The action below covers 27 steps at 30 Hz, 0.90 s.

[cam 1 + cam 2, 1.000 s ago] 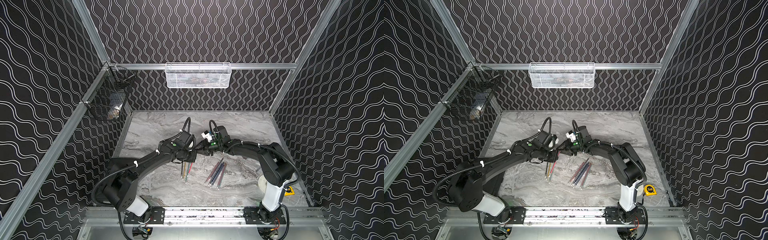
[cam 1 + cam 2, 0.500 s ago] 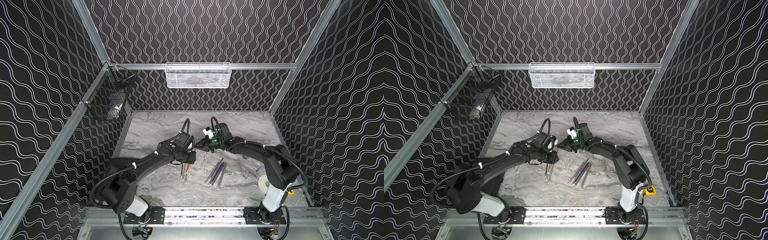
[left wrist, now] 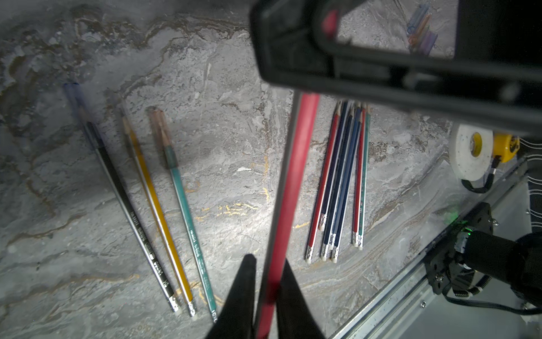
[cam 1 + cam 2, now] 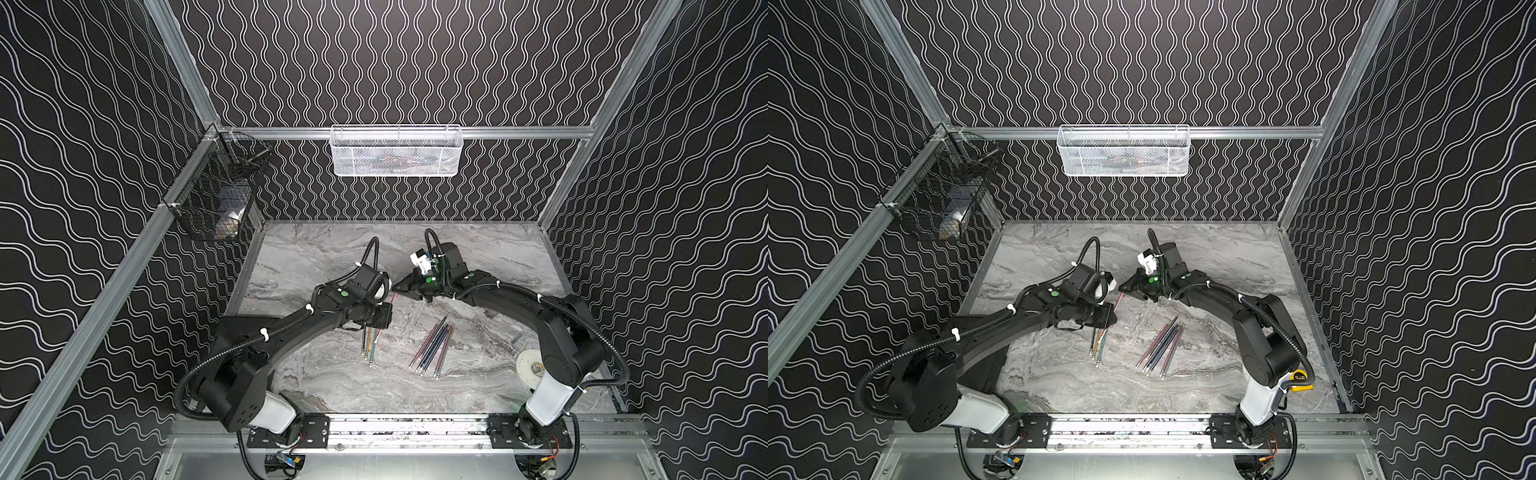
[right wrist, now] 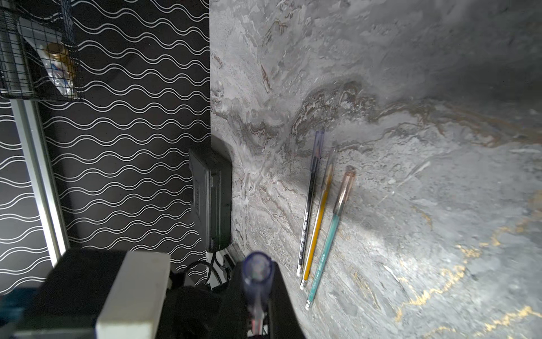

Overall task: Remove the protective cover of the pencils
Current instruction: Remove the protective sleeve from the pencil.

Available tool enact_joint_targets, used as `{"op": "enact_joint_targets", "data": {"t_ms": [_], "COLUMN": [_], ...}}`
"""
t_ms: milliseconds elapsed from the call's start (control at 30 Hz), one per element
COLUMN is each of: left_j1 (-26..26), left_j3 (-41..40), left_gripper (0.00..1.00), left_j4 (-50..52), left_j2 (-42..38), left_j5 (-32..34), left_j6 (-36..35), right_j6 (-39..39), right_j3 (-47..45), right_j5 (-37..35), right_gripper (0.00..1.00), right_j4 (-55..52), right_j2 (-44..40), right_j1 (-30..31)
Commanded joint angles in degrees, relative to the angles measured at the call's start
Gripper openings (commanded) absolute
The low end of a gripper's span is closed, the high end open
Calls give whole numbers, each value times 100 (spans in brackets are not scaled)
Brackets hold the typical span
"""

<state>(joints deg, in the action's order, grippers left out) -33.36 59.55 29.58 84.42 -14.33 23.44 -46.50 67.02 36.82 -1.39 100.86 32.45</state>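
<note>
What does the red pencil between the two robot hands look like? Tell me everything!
The red pencil is long, thin and shiny, with a greyish stripe along one side. It is held in the air above the marble-look table. The left gripper is shut on it near the middle, and the right gripper is shut on the clear bluish cover at one end. I cannot tell whether the cover has slipped off.
</note>
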Motion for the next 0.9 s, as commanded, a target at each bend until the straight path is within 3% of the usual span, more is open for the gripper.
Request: {"op": "enact_joint_targets", "data": {"t_ms": [0,167,267,333,533,867], "left_j1": [23,17,22,15,14,-143], "left_j3": [-14,-31,-16,-42,-176,-43], "left_gripper": [0,0,0,0,0,0], "left_j4": [113,168,248,272,180,101], "left_j2": [3,-13,-40,-47,-70,74], "left_j5": [75,-8,-89,-187,-424,-573], "left_j6": [37,-18,-132,-206,-296,-289], "right_j6": [58,86,194,355,644,506], "right_j3": [-13,-66,-152,-172,-458,-402], "right_j5": [-130,-116,-169,-296,-131,508], "right_gripper": [4,9,38,45,46,43], "right_j4": [-126,-156,-297,-534,-863,-422], "right_j2": [-105,-185,-326,-475,-701,-443], "right_j1": [-23,-55,-141,-240,-587,-487]}}
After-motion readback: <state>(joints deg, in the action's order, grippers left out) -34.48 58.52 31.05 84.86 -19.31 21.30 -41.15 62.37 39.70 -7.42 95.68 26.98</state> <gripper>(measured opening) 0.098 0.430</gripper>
